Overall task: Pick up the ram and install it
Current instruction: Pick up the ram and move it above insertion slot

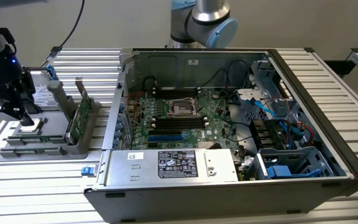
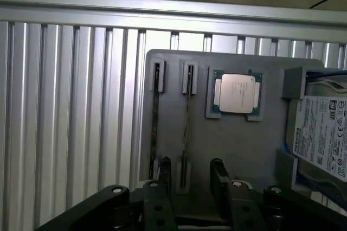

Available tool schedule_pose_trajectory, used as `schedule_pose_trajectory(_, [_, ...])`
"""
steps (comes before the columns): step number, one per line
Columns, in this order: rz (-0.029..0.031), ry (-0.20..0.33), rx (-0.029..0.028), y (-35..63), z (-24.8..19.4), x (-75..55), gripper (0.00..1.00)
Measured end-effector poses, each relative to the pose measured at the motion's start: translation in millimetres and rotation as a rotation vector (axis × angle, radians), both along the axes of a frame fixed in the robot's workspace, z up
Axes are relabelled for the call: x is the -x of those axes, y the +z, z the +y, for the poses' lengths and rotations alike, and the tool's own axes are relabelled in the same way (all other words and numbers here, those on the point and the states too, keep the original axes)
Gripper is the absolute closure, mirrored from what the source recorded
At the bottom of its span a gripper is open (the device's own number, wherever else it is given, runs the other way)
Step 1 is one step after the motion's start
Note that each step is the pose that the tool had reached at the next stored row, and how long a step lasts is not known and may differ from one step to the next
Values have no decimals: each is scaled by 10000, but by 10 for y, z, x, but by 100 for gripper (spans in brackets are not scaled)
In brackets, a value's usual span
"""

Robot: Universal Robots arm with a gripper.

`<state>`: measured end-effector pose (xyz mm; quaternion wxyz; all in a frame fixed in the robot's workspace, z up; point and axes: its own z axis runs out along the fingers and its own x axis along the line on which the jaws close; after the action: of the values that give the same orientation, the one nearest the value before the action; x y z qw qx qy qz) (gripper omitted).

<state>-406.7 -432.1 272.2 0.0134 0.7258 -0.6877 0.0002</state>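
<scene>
Hanging over the gray holder [image 2: 244, 149], the gripper [image 2: 190, 163] has its fingers partly open and holds nothing. The ram [image 2: 186, 128] stands on its thin edge in a slot of the holder, in line with the gap between the fingers. A silver processor chip [image 2: 237, 94] sits near it.

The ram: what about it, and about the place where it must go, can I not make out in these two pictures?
- Ram, wrist view: stands edge-on in the gray holder, so chips and label are hidden; the gripper covers neither end.
- Neighbouring slot, wrist view: full or empty, cannot tell.
- Motherboard sockets, exterior view: too small to see latches.
- Hard drive, wrist view: cut off by the picture's edge.
</scene>
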Motion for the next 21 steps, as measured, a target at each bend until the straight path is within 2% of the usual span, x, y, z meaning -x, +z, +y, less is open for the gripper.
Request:
schedule_pose_trajectory(3, [0,0,4,-42,-20,61,58])
schedule_pose_trajectory(5, [-2,2,4,-70,-51,91,58])
schedule_pose_trajectory(11, [-2,1,2,-130,-260,112,58])
schedule_pose_trajectory(12, [-3,1,0,-147,-274,112,58])
schedule_pose_trajectory(21, [-6,1,1,-311,-298,112,58])
